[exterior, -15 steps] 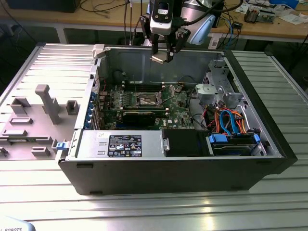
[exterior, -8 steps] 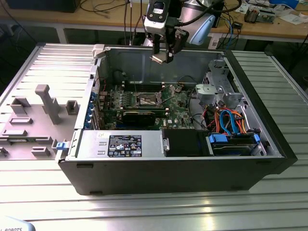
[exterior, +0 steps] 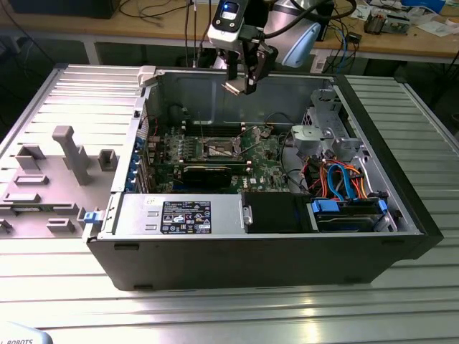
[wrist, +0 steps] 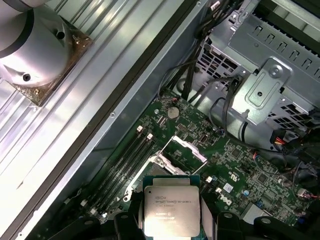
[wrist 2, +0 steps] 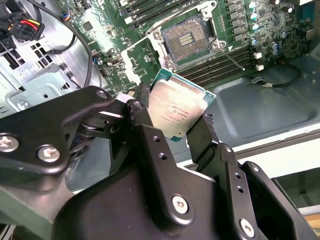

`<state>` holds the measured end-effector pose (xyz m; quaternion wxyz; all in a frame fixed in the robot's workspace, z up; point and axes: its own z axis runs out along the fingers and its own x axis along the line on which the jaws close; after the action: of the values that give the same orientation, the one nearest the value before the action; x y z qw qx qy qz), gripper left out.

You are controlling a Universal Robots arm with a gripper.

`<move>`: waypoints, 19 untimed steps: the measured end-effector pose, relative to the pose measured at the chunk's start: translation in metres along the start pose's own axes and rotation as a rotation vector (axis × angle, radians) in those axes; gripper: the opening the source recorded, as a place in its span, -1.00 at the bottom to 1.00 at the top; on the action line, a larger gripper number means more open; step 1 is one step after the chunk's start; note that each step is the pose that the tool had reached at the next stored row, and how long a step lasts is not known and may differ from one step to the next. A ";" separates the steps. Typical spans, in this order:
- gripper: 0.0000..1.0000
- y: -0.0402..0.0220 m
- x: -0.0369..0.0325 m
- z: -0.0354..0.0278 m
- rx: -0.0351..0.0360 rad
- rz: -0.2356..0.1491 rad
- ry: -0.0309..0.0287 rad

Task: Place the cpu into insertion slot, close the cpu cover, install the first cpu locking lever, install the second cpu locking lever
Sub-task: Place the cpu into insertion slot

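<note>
The cpu (wrist 2: 176, 106) is a small square chip with a silvery top, and my gripper (wrist 2: 175, 114) is shut on its two opposite edges. In the exterior view the gripper (exterior: 241, 84) hangs high above the open computer case, near its back wall, with the cpu (exterior: 234, 87) at its tips. Below it on the green board lies the insertion slot (wrist 2: 186, 37), its dark centre bare. The cpu cover (wrist: 183, 146) stands swung open at the slot's edge. A thin locking lever (wrist 2: 231, 58) sticks out beside the slot. In the first wrist view the cpu (wrist: 171, 210) hides part of the slot.
The black case (exterior: 215, 258) lies open on a ribbed metal table. A black expansion card (exterior: 206, 172) and memory slots (wrist 2: 220, 65) flank the socket. A silvery drive cage (exterior: 323, 136) with cables stands at the exterior view's right. A grey fixture tray (exterior: 50, 179) lies at the left.
</note>
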<state>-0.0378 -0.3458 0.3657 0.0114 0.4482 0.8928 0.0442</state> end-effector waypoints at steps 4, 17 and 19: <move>0.08 0.0000 0.0000 0.0000 0.0000 0.000 0.0000; 0.08 0.0000 0.0000 0.0004 -0.0021 0.106 -0.0095; 0.08 0.0000 0.0000 0.0006 -0.0030 0.152 -0.0136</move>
<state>-0.0378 -0.3458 0.3652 0.0147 0.5150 0.8560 0.0432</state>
